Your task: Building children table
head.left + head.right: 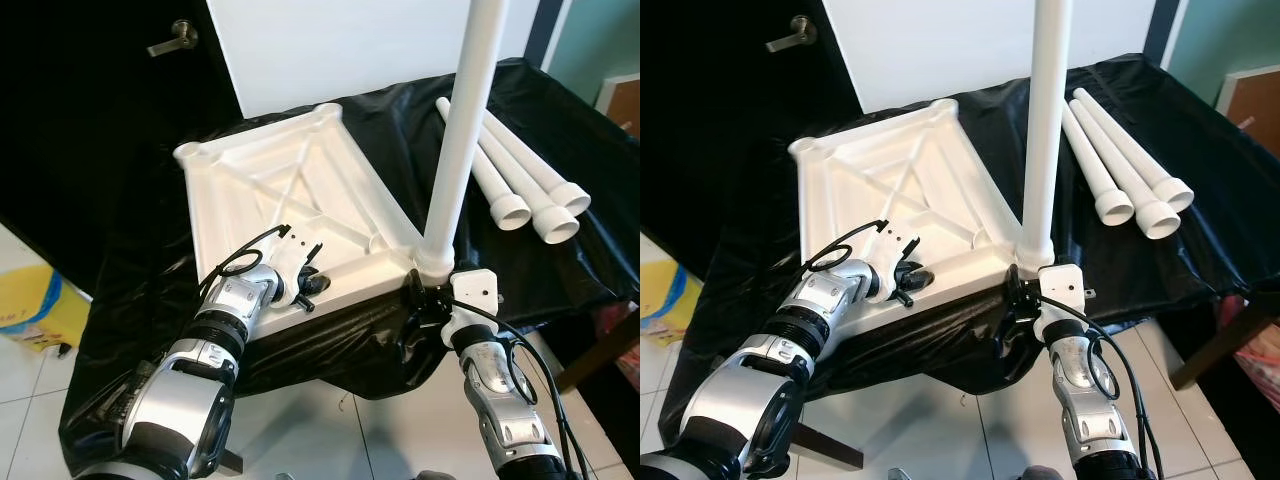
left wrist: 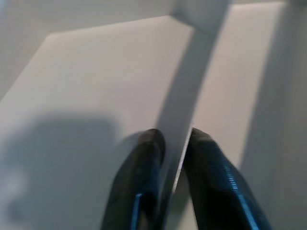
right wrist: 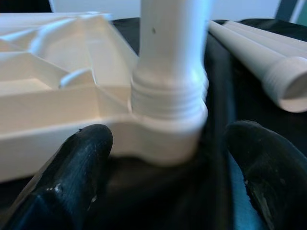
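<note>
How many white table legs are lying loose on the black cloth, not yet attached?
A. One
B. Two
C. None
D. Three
D: three loose legs lie side by side on the black cloth to the robot's right, while a fourth leg stands upright in a corner of the upside-down tabletop.

Upright white plastic leg (image 1: 460,130) blocks passage directly ahead of right end effector (image 3: 168,158); open black-covered tabletop (image 1: 580,260) lies to its right.
</note>
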Motion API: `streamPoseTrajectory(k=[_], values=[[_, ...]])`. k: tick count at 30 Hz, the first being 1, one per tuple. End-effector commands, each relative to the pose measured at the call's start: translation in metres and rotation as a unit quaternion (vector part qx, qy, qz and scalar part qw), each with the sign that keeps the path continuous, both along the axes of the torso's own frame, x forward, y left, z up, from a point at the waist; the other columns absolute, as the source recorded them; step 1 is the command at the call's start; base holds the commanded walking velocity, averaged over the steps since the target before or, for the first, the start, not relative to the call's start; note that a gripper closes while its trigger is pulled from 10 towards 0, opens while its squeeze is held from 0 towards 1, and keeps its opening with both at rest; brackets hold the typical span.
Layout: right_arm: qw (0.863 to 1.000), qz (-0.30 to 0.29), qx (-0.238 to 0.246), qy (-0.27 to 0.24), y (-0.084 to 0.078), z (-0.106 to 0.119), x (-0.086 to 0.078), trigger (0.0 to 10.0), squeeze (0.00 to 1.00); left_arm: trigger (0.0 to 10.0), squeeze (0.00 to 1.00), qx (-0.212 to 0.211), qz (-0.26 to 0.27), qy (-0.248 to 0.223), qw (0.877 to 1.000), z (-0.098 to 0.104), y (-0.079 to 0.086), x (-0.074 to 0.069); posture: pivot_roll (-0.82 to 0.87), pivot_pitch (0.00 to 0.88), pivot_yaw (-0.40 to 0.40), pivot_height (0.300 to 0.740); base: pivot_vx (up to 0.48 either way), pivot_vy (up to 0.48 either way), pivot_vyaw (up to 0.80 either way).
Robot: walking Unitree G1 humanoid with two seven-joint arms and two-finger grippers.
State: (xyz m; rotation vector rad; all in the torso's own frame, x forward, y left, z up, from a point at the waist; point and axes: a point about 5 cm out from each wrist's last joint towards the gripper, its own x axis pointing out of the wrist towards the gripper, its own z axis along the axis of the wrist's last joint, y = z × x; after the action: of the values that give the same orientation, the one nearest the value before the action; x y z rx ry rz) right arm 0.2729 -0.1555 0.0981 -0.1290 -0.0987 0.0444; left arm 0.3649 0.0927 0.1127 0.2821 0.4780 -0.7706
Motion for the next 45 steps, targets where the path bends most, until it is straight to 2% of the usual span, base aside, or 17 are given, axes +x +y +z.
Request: streamPoseTrajectory(k=[1, 8, 9, 10, 16, 17, 18, 24, 25, 26, 27, 30, 38, 39, 42, 44, 45], values=[[1.000, 0.003, -0.002, 0.008, 0.002, -0.002, 0.000, 10.0, 0.00, 0.0, 0.00, 0.052, 0.180, -0.065, 0.980, 0.003, 0.029, 0.013, -0.27, 0.026, 0.126, 0.740, 0.000, 0.000, 0.00], [1.000, 0.008, -0.003, 0.007, 0.004, -0.001, 0.002, 10.0, 0.00, 0.0, 0.00, 0.038, 0.201, -0.077, 0.976, 0.004, 0.029, 0.014, -0.27, 0.018, 0.116, 0.740, 0.000, 0.000, 0.00], [1.000, 0.008, -0.004, 0.007, 0.004, -0.001, 0.002, 10.0, 0.00, 8.9, 0.00, 0.034, 0.200, -0.084, 0.975, 0.005, 0.026, 0.014, -0.26, 0.016, 0.113, 0.740, 0.000, 0.000, 0.00], [1.000, 0.009, -0.004, 0.007, 0.003, -0.001, 0.003, 10.0, 0.00, 10.0, 0.00, 0.028, 0.196, -0.088, 0.976, 0.006, 0.020, 0.014, -0.26, 0.013, 0.110, 0.740, 0.000, 0.000, 0.00], [1.000, 0.010, -0.005, 0.008, 0.004, -0.001, 0.004, 10.0, 0.00, 10.0, 0.00, -0.013, 0.156, -0.109, 0.982, 0.013, 0.000, 0.013, -0.26, 0.010, 0.106, 0.740, 0.000, 0.000, 0.00], [1.000, 0.011, -0.006, 0.007, 0.004, 0.000, 0.005, 10.0, 0.00, 10.0, 0.73, -0.051, 0.130, -0.123, 0.983, 0.020, -0.011, 0.011, -0.26, 0.010, 0.106, 0.740, 0.000, 0.000, 0.00], [1.000, 0.011, -0.006, 0.007, 0.004, 0.000, 0.005, 10.0, 0.00, 10.0, 1.00, -0.076, 0.115, -0.126, 0.982, 0.023, -0.016, 0.010, -0.26, 0.011, 0.104, 0.740, 0.000, 0.000, 0.00], [1.000, 0.010, -0.005, 0.007, 0.004, 0.001, 0.006, 10.0, 0.00, 10.0, 1.00, -0.099, 0.092, -0.137, 0.981, 0.029, -0.023, 0.008, -0.26, 0.012, 0.103, 0.740, 0.000, 0.000, 0.00], [1.000, 0.010, -0.004, 0.007, 0.004, 0.001, 0.007, 10.0, 0.00, 10.0, 0.09, -0.106, 0.077, -0.150, 0.980, 0.034, -0.026, 0.007, -0.25, 0.017, 0.100, 0.740, 0.000, 0.000, 0.00], [1.000, 0.010, -0.004, 0.007, 0.004, 0.001, 0.007, 10.0, 0.00, 10.0, 0.09, -0.106, 0.077, -0.150, 0.980, 0.034, -0.026, 0.007, -0.25, 0.017, 0.100, 0.740, 0.000, 0.000, 0.00], [1.000, 0.009, -0.003, 0.007, 0.004, 0.001, 0.007, 10.0, 0.00, 10.0, 0.00, -0.115, 0.068, -0.161, 0.978, 0.040, -0.027, 0.006, -0.25, 0.019, 0.101, 0.740, 0.000, 0.000, 0.00], [1.000, 0.008, -0.003, 0.007, 0.004, 0.001, 0.008, 10.0, 0.00, 10.0, 0.00, -0.119, 0.061, -0.173, 0.976, 0.044, -0.027, 0.005, -0.25, 0.022, 0.101, 0.740, 0.000, 0.000, 0.00], [1.000, -0.007, 0.003, 0.004, 0.003, 0.003, 0.010, 10.0, 0.00, 10.0, 0.00, -0.156, 0.099, -0.200, 0.962, 0.057, 0.004, -0.001, -0.23, 0.034, 0.104, 0.740, 0.000, 0.000, 0.00], [1.000, -0.009, 0.005, 0.003, 0.003, 0.003, 0.011, 10.0, 0.00, 10.0, 0.00, -0.159, 0.121, -0.206, 0.958, 0.057, 0.014, -0.002, -0.22, 0.039, 0.104, 0.740, 0.000, 0.000, 0.00], [1.000, -0.010, 0.009, 0.002, 0.006, 0.004, 0.012, 10.0, 0.00, 10.0, 0.00, -0.137, 0.170, -0.230, 0.949, 0.057, 0.034, -0.005, -0.21, 0.042, 0.104, 0.740, 0.000, 0.000, 0.00], [1.000, -0.010, 0.009, 0.002, 0.006, 0.004, 0.012, 10.0, 0.00, 10.0, 0.00, -0.137, 0.170, -0.230, 0.949, 0.057, 0.034, -0.005, -0.21, 0.042, 0.104, 0.740, 0.000, 0.000, 0.00], [1.000, -0.009, 0.010, 0.002, 0.008, 0.004, 0.013, 10.0, 0.00, 10.0, 0.00, -0.122, 0.190, -0.240, 0.944, 0.058, 0.043, -0.006, -0.20, 0.043, 0.102, 0.740, 0.000, 0.000, 0.00]])
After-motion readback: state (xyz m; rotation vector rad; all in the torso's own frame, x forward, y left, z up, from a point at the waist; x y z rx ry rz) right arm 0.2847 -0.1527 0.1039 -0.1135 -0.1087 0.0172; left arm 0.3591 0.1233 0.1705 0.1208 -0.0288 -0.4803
